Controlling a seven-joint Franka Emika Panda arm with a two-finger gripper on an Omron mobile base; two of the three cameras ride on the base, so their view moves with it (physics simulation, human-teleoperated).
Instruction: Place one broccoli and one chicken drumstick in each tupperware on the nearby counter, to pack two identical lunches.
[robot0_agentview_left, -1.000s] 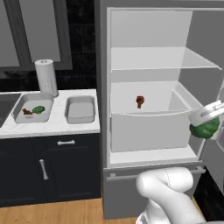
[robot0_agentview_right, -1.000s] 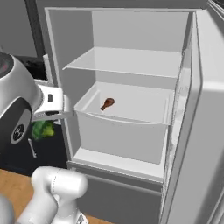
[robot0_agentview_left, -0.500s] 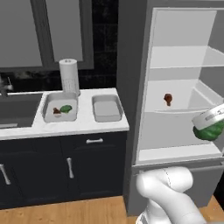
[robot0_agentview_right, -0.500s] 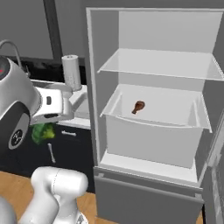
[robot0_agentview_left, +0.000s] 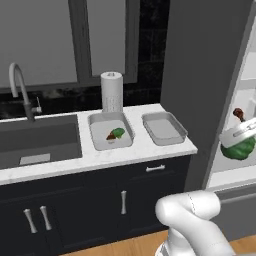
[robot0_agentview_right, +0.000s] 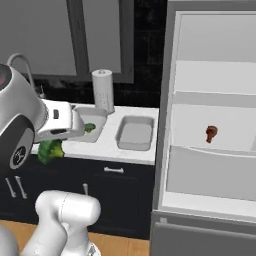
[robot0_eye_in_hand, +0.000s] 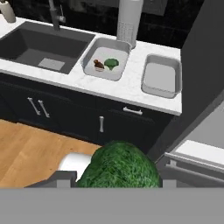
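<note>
the open fridge (robot0_agentview_right: 215, 125) stands at the right end of the counter (robot0_agentview_left: 145, 147), white marbled stone over navy cabinets, with a dark sink basin (robot0_eye_in_hand: 43, 46) and tap at its far left. no brand, label or writing can be read anywhere. a paper towel roll (robot0_agentview_left: 111, 92) stands upright against the back wall. two grey tupperware trays sit side by side: the sink-side tupperware (robot0_eye_in_hand: 106, 58) holds one drumstick and one broccoli floret (robot0_eye_in_hand: 111, 63), the fridge-side tupperware (robot0_eye_in_hand: 161, 76) is bare. a second chicken drumstick (robot0_agentview_right: 211, 133) lies in the fridge drawer. the gripper (robot0_agentview_left: 239, 141) hangs in front of the fridge, closed around a broccoli (robot0_eye_in_hand: 119, 168).
</note>
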